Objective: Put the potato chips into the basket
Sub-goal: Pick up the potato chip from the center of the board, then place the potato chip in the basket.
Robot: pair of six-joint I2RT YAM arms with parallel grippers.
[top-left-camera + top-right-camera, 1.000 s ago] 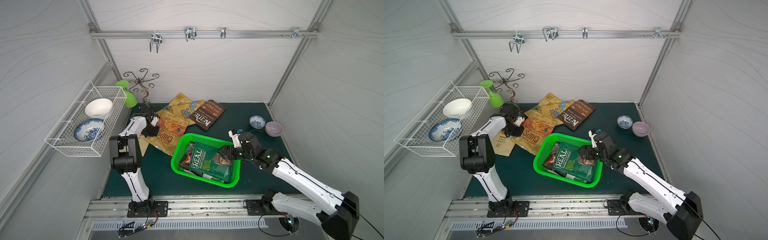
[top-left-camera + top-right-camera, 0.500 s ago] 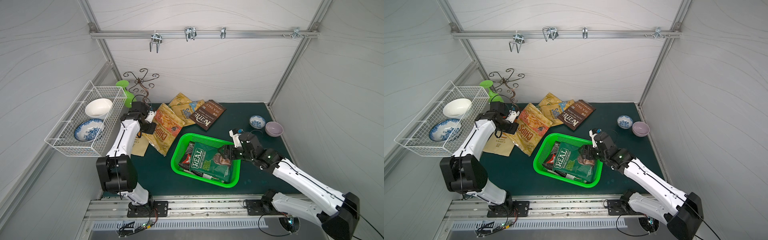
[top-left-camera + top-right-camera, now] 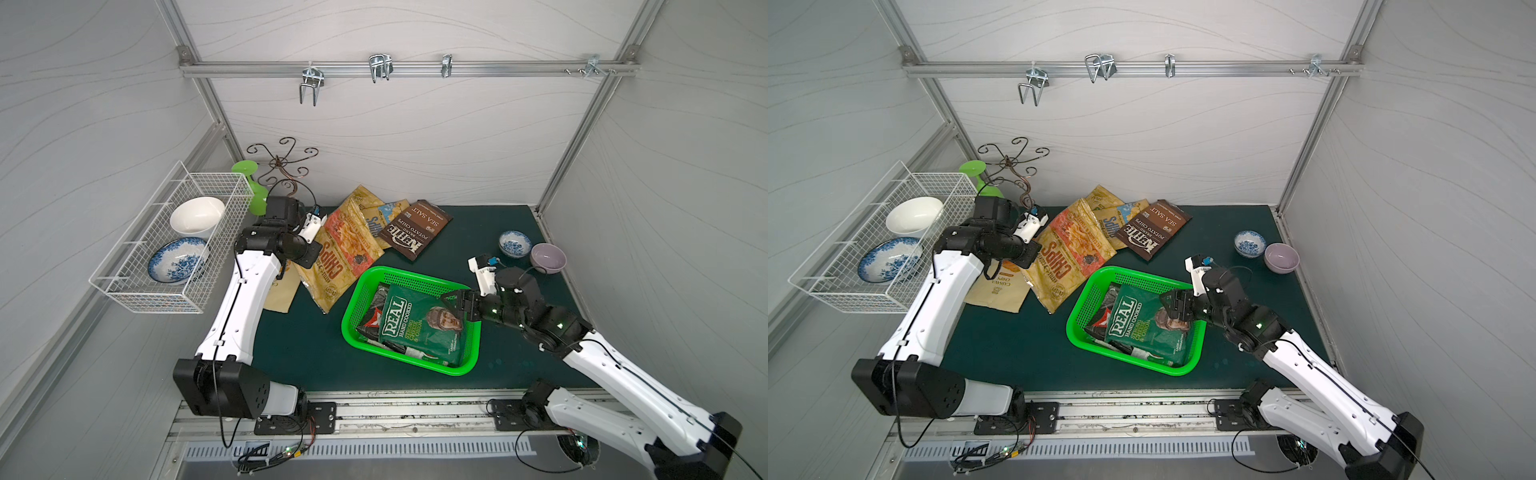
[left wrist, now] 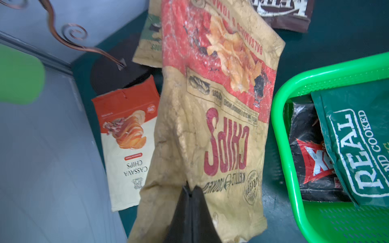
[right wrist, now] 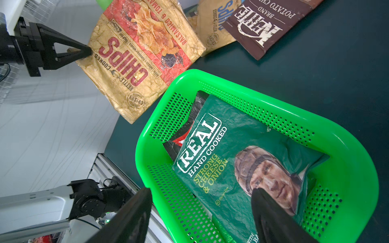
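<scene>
Grips tan CHIPS bag by edge with left gripper, jaws pinched tight. Hangs raised, long axis slanting toward basket, just beside rim, not over it. Spreads right gripper wide above REAL bag inside basket, holding nothing.

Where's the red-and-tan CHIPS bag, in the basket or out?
Out. The left gripper pinches the CHIPS bag by its edge, beside the basket, outside its rim.
</scene>
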